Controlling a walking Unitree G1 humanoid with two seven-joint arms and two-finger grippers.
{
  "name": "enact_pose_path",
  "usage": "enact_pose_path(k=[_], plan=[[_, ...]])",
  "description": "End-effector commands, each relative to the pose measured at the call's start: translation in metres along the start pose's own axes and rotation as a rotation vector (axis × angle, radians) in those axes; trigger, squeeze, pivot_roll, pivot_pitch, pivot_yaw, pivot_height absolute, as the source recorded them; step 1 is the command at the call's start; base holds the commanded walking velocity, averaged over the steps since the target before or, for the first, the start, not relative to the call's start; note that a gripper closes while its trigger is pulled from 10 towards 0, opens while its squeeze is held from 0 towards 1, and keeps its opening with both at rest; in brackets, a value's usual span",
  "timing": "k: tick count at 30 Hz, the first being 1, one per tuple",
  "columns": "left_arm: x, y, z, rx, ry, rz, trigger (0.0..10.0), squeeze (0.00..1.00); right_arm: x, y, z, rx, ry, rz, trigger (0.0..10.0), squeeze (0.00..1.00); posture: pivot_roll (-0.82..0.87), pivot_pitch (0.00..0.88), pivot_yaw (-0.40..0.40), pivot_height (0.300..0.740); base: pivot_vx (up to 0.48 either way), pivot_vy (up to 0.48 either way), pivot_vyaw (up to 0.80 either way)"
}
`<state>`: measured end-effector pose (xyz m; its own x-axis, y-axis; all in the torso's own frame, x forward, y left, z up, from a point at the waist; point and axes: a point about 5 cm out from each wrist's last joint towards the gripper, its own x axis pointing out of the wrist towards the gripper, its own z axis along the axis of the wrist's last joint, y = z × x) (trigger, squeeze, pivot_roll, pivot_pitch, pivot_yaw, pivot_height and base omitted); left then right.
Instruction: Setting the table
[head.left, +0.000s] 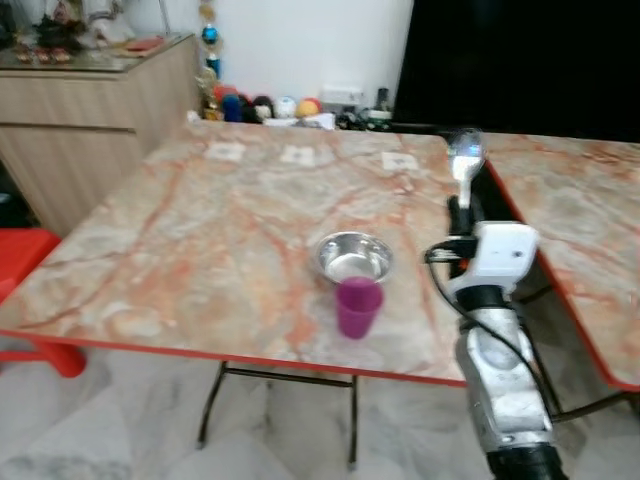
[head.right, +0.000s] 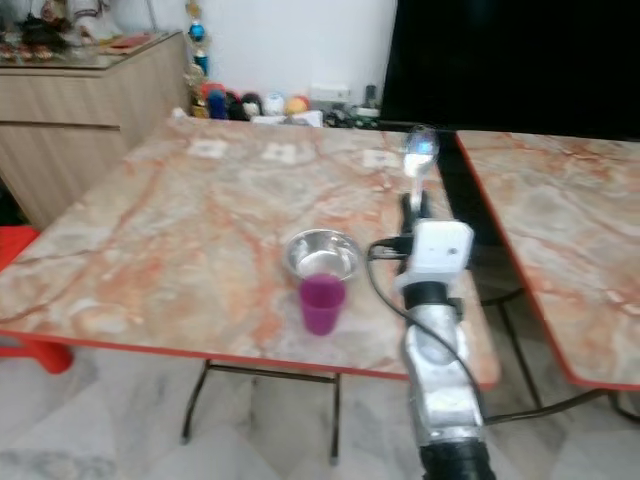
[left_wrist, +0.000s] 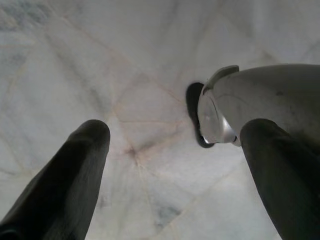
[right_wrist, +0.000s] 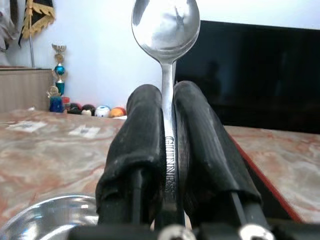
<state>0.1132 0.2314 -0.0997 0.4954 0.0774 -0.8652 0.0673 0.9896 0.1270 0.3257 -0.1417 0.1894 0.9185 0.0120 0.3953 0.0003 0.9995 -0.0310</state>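
Right wrist view shows the right claw (right_wrist: 167, 165) pinched tight on a spoon (right_wrist: 166, 30), handle between the pads and bowl upright, likely so it can be laid beside the steel bowl (head.left: 354, 257) and purple cup (head.left: 358, 306) on the bench (head.left: 200, 230). Head views add that the spoon hangs over the bench's right edge, while the left wrist view shows the left claw (left_wrist: 175, 165) spread wide over the floor (left_wrist: 125, 60).
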Motion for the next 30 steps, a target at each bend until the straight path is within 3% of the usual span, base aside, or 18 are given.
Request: enact_pose_path(k=[1, 30], plan=[[-0.0003, -0.0027, -0.0033, 0.038, 0.021, -0.016, 10.0, 0.00, 0.0010, -0.0087, 0.0030, -0.017, -0.005, -0.034, 10.0, 0.00, -0.02, 0.039, 0.012, 0.740, 0.000, -0.424, 0.00], [-0.0006, -0.0007, -0.0036, 0.033, 0.021, -0.010, 10.0, 0.00, 0.0031, -0.0085, 0.0027, -0.052, 0.006, -0.050, 10.0, 0.00, -0.01, 0.074, 0.016, 0.740, 0.000, -0.426, 0.00]])
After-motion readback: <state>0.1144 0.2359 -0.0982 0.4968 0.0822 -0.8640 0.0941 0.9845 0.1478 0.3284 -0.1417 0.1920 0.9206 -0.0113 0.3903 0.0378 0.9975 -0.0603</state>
